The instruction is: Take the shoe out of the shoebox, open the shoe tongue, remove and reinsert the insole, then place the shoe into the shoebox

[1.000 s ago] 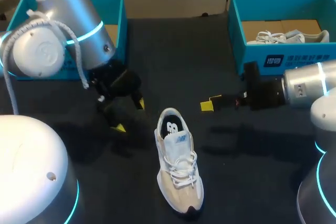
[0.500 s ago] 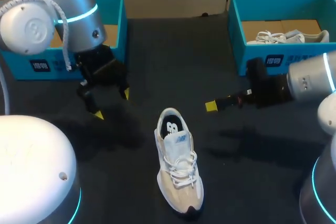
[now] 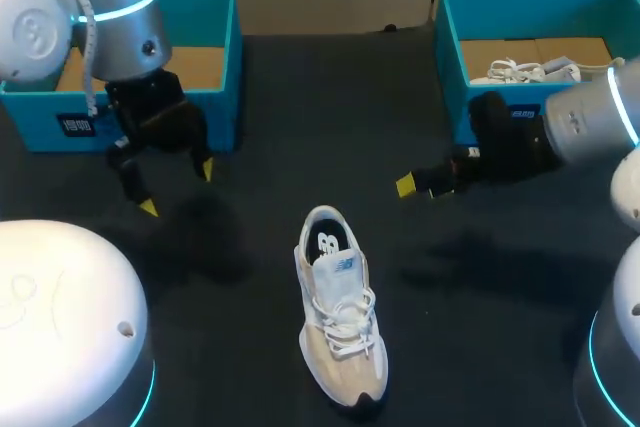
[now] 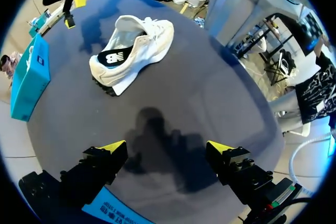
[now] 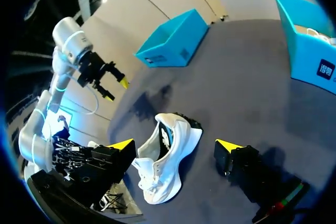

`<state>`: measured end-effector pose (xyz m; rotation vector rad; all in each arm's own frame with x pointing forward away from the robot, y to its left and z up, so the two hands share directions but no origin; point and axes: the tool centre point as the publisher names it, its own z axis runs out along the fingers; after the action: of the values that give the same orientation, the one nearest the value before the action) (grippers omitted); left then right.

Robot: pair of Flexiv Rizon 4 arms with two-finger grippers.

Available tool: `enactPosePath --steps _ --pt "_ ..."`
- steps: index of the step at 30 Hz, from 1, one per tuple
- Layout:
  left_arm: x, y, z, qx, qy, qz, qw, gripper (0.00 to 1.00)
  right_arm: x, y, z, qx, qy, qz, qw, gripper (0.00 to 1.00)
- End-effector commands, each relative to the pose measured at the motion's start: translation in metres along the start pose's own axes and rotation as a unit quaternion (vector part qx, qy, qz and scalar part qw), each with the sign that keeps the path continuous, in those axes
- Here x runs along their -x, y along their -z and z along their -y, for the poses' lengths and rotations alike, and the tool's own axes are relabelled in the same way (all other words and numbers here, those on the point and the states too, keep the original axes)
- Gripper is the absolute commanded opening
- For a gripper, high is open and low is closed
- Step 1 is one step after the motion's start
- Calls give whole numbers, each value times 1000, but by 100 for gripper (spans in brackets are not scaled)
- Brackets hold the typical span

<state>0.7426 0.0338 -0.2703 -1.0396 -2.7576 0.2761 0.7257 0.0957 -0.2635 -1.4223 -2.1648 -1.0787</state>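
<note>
A white and beige sneaker [image 3: 340, 322] lies on the dark table, toe toward the front edge, laces tied, dark insole showing at the heel. It also lies ahead of each gripper in the wrist views, as the sneaker [image 4: 134, 51] and the sneaker [image 5: 165, 161]. My left gripper [image 3: 178, 188] hangs open in front of the left blue shoebox [image 3: 215, 22], well left of the shoe. My right gripper [image 3: 415, 185] is open beside the right blue shoebox [image 3: 455, 57], back right of the shoe. Nothing sits between the fingers of the left gripper [image 4: 167, 146] or the right gripper [image 5: 175, 144].
The right shoebox holds another light shoe [image 3: 540, 72] on a cardboard floor. The left shoebox shows only a cardboard floor. Both boxes stand along the table's back edge, with dark tabletop between them and around the sneaker.
My left gripper has pulled back and to the left, away from the sneaker toward the left box. The right gripper has drifted back toward the right box. The sneaker has not moved.
</note>
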Motion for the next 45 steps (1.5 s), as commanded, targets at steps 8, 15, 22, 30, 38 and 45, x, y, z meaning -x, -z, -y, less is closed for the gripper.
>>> enactPosePath --steps 8,15,22,30,38,45 --pt "-7 21 -22 -8 -7 -10 1000 100 1 4 -14 -85 -39 58 994 100" --pt "-10 29 -38 -21 -21 -34 999 100 -2 3 -13 -107 -69 130 983 100" --pt "-10 29 -38 -21 -21 -34 999 100 -3 3 -13 -108 -75 144 981 100" --pt "-10 29 -38 -21 -21 -34 999 100 -3 3 -13 -108 -75 144 981 100" --pt "-3 35 -43 27 -98 -24 995 100 -26 -15 -17 -114 -50 218 968 100" --pt "-3 41 -60 33 -114 -17 993 100 -41 -17 -16 -94 -45 276 955 100"
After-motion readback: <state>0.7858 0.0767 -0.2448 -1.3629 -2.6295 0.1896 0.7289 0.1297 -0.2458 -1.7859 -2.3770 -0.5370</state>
